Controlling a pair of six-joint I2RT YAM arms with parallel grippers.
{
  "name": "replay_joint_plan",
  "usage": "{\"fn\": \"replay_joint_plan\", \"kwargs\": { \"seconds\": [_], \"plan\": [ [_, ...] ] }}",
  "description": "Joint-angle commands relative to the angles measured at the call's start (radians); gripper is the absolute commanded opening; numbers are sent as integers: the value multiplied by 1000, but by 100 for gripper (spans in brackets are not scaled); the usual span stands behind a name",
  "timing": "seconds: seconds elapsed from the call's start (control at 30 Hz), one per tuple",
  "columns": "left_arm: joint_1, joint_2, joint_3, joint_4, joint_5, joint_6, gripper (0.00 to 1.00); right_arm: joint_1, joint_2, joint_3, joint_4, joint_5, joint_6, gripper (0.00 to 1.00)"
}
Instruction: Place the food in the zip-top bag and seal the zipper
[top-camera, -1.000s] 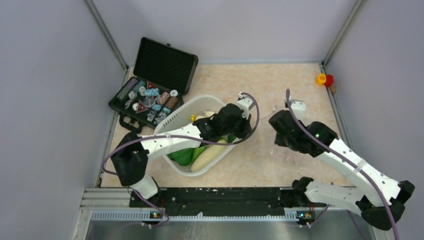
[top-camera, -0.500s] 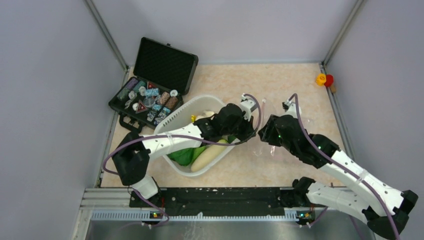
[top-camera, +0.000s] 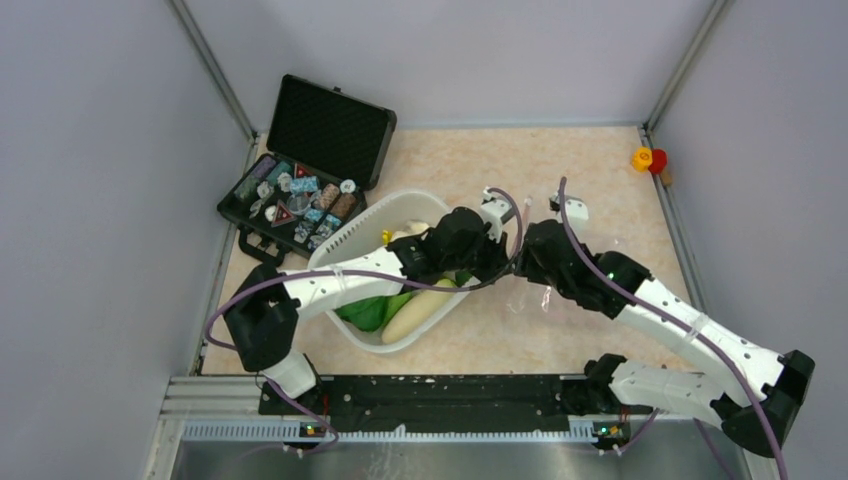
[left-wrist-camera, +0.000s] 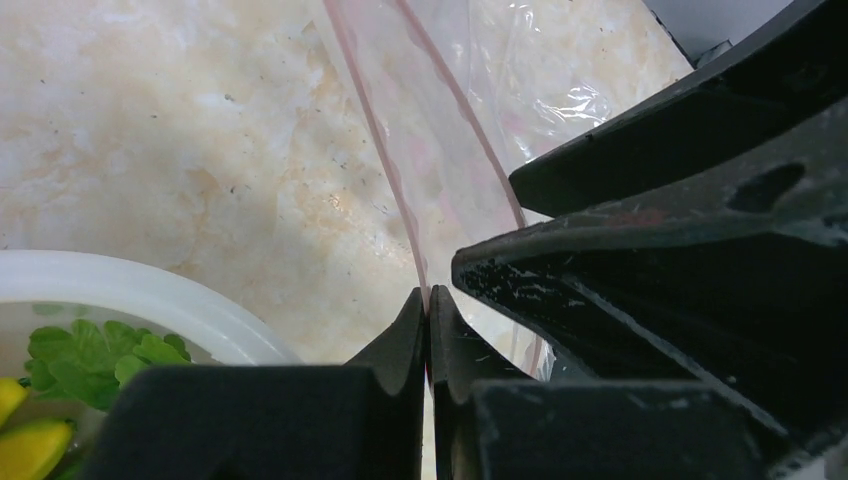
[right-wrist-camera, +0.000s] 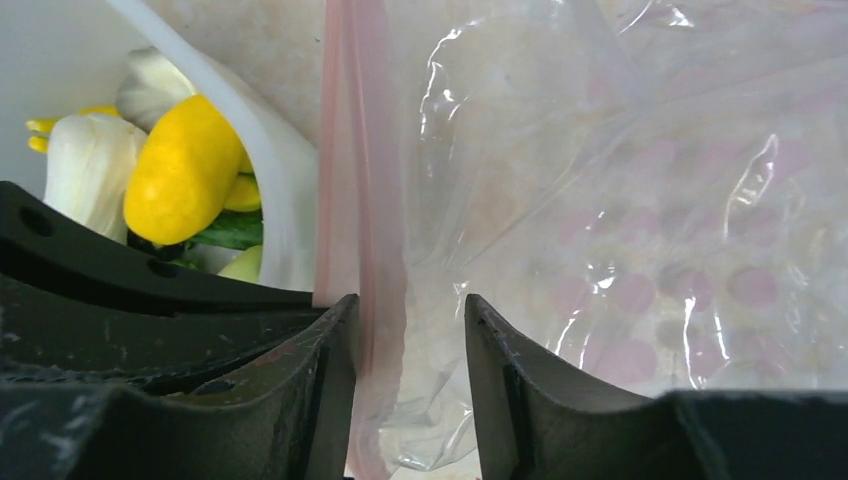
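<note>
The clear zip-top bag (top-camera: 560, 262) lies on the table right of the white tub (top-camera: 345, 245). My left gripper (left-wrist-camera: 428, 300) is shut on the bag's pinkish-red zipper strip (left-wrist-camera: 375, 150) at its mouth. My right gripper (right-wrist-camera: 405, 310) is open, its fingers either side of the strip (right-wrist-camera: 355, 170) and the bag's top layer (right-wrist-camera: 620, 200). The food sits in the tub: a yellow pepper (right-wrist-camera: 180, 170), white radish (top-camera: 418, 310), green vegetables (top-camera: 372, 312) and leafy greens (left-wrist-camera: 95, 350). The slider tab is not visible.
An open black case (top-camera: 300, 190) of small trinkets stands at the back left. A small yellow and red toy (top-camera: 648, 159) lies in the back right corner. Grey walls close in the table on three sides.
My right arm has swung left to the bag's mouth, next to my left gripper, and its fingers now straddle the zipper strip. The left arm has moved slightly right.
</note>
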Motion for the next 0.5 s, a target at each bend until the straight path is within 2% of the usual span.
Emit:
{"fn": "replay_joint_plan", "kwargs": {
  "seconds": [0.0, 0.03, 0.07, 0.1, 0.2, 0.23, 0.43, 0.47],
  "plan": [
    [-5, -54, -4, 64, -6, -10, 0, 19, -9, 39, -42, 71, -2, 40],
    [-5, -154, -3, 65, -5, -10, 0, 19, -8, 38, -46, 75, -2, 39],
    [-4, -69, -4, 65, -5, -10, 0, 18, -7, 37, -53, 79, -2, 38],
    [-5, -61, -6, 65, -7, -10, 0, 18, -4, 38, -61, 83, -4, 34],
    [-5, -65, -6, 65, -5, -5, 0, 18, -3, 46, -91, 106, -3, 29],
    [-4, -66, -3, 63, -4, -5, 0, 18, -5, 49, -97, 113, -4, 23],
    [-5, -71, -6, 56, -28, -3, 0, 19, -23, 67, -93, 107, -16, 10],
    [-4, -68, -7, 35, -37, -1, 0, 18, -29, 69, -84, 97, -23, 2]
  ]
}}
